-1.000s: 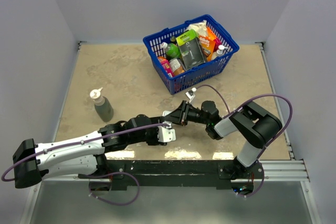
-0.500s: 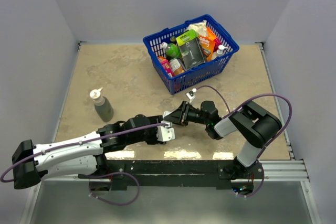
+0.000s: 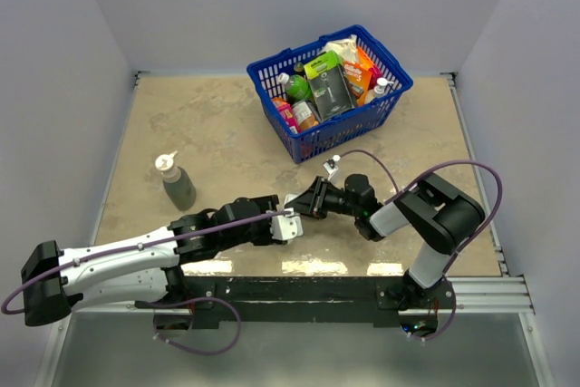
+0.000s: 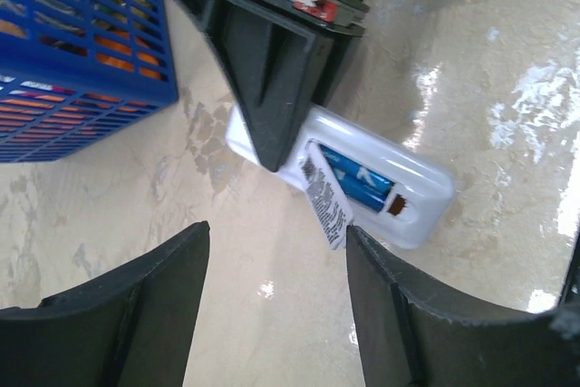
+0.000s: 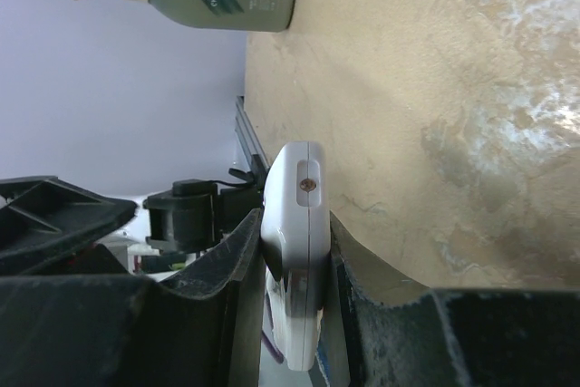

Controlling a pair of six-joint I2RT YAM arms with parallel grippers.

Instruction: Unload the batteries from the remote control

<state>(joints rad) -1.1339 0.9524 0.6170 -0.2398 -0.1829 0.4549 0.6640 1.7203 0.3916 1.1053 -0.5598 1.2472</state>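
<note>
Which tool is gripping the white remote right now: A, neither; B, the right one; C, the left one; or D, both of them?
B: the right tool is shut on the remote control, while the left tool hangs open just short of it.

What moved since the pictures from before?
Not much. The left gripper crept a little forward toward the remote, with its jaws open and holding nothing. The right gripper dipped slightly, still clamped on the remote. The blue battery is still inside. The bottle and basket stayed put.
</note>
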